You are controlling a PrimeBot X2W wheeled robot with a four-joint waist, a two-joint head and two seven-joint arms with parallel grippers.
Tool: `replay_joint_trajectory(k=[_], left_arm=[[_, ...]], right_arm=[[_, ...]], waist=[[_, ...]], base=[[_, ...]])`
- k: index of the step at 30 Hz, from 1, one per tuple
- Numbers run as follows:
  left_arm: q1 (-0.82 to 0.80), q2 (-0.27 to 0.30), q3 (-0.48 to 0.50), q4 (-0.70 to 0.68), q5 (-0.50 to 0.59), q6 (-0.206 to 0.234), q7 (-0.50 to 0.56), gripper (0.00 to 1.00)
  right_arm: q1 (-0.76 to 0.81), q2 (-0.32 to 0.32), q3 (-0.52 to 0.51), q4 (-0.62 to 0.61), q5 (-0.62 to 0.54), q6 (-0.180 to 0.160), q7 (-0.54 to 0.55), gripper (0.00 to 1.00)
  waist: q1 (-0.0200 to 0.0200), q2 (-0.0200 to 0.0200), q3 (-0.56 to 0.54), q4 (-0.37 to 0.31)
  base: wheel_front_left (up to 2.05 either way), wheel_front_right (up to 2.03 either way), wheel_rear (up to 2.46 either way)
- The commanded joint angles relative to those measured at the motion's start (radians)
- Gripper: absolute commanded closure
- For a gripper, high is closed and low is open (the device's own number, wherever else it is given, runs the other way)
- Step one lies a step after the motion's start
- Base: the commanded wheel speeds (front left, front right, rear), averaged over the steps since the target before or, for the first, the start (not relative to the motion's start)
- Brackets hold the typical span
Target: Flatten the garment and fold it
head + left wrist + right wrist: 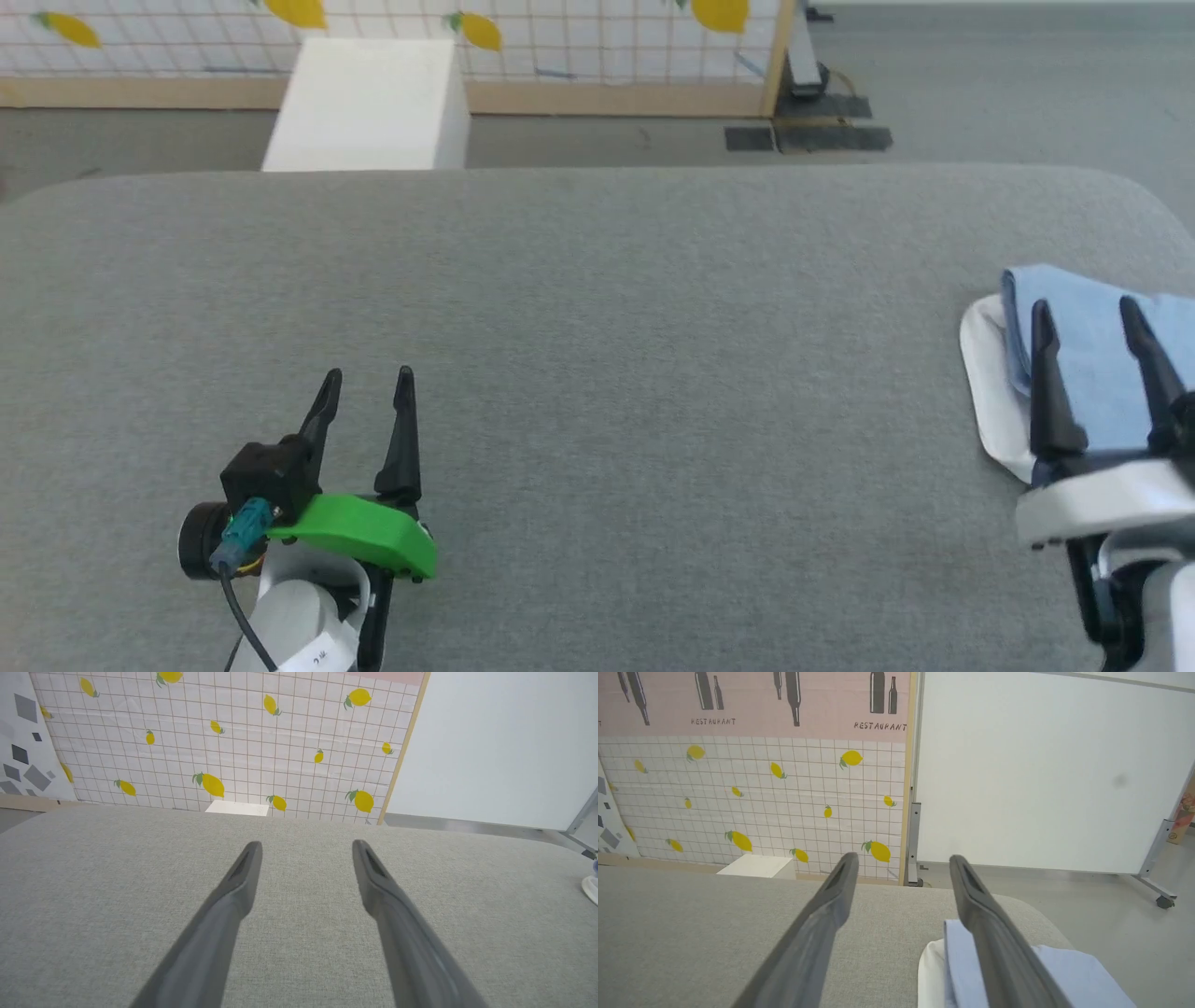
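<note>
The garment point(1088, 355), light blue with a white part along its left edge, lies folded at the right edge of the grey padded table point(597, 373). My right gripper point(1088, 313) hovers over it, open, with nothing between its fingers. In the right wrist view the garment point(1069, 975) lies under and to the right of the right finger point(985, 924), and the right gripper point(901, 858) stands open. My left gripper point(367, 378) is open over bare table at the lower left, far from the garment. The left wrist view shows the left gripper point(306, 844) open above grey fabric.
A white box point(373, 103) stands on the floor beyond the table's far edge. Behind it runs a lemon-patterned wall panel point(560, 37). A white board on a wheeled frame point(1153, 882) stands on the floor to the right.
</note>
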Motion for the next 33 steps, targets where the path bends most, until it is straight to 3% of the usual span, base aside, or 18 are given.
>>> replay_joint_trajectory(k=[1, 15, 33], left_arm=[[0.012, -0.004, -0.003, 0.002, -0.012, -0.005, -0.004, 0.0], [0.05, -0.009, -0.045, 0.015, -0.023, 0.001, -0.004, 0.0], [0.05, -0.009, -0.077, 0.034, -0.042, 0.02, -0.004, 0.0]], right_arm=[[0.031, 0.012, 0.01, -0.016, 0.005, -0.002, -0.017, 0.0], [0.166, 0.046, 0.069, 0.016, 0.047, -0.002, -0.106, 0.0], [0.167, 0.046, 0.092, 0.059, 0.073, -0.002, -0.13, 0.0]], waist=[[0.0001, 0.0, -0.048, 0.05], [0.0001, 0.0, -0.072, 0.079], [0.0001, 0.0, -0.066, 0.088]], base=[[0.0, 0.0, 0.0], [0.0, 0.0, 0.0], [0.0, 0.0, 0.0]])
